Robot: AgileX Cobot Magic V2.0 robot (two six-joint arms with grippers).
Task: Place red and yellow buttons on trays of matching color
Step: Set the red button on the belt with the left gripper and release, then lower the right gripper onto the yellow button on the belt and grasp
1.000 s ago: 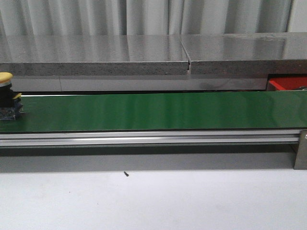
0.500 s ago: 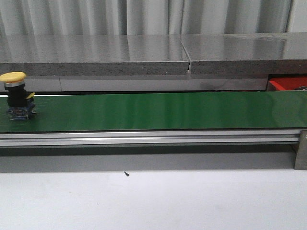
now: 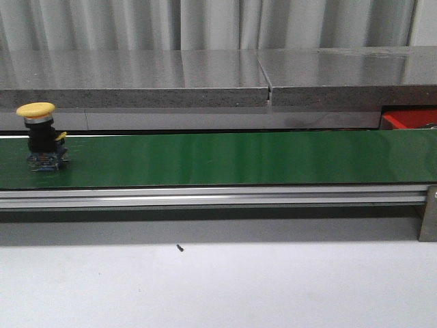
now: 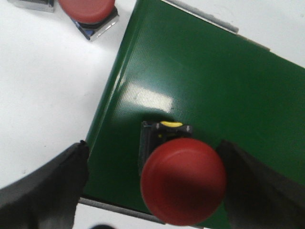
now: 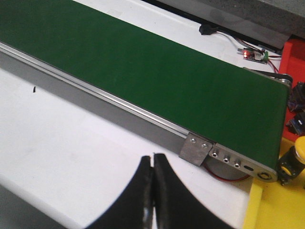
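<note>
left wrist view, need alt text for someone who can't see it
A red button with a black base sits on the corner of a green conveyor belt, between the open fingers of the left gripper. Off the belt, on the white surface, lies another red button, cut off by the picture's edge.

A long green conveyor belt (image 3: 225,158) runs across the room from side to side, set on a white tabletop (image 3: 218,287). Along its near edge lies a silver aluminium rail (image 3: 205,199), ending at the right in a small metal bracket (image 5: 194,149). A tiny dark speck (image 3: 179,248) sits on the tabletop just in front of the rail. Behind the belt stands a grey stone-like ledge (image 3: 205,78), and pale curtains (image 3: 205,24) hang behind that. Beyond the belt's right end, a small circuit board (image 5: 254,55) with a lit red light rests on the tabletop.
</note>
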